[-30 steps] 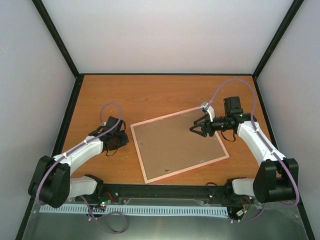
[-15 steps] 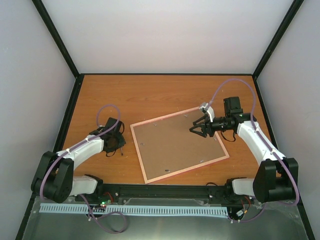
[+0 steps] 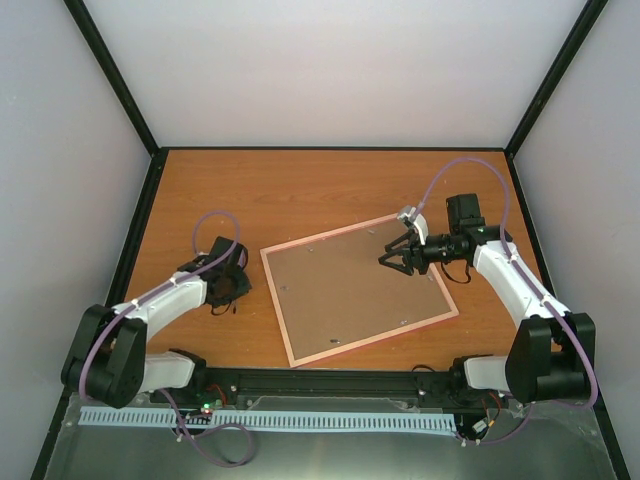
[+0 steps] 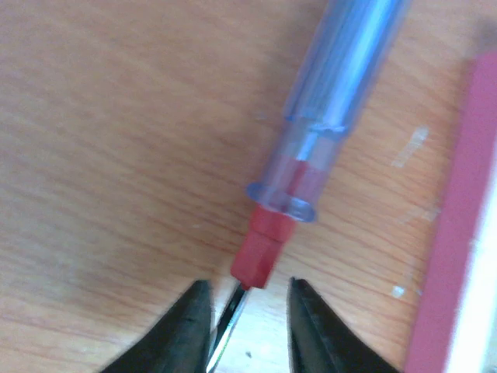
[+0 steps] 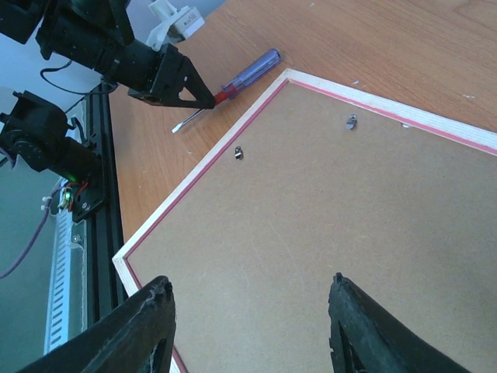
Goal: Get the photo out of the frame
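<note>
Where the frame (image 3: 358,290) lies face down on the surface (image 3: 300,190), its brown back is up and the photo is hidden. Its pink edge runs just right of the left gripper (image 4: 247,330), whose jaws stand apart astride the thin shaft of a screwdriver (image 4: 311,148), not clamped. Bare surface stretches beyond both grippers. The right gripper (image 3: 390,255) hangs above the frame's far right part, jaws wide, with small metal tabs (image 5: 239,153) ahead of it on the back.
</note>
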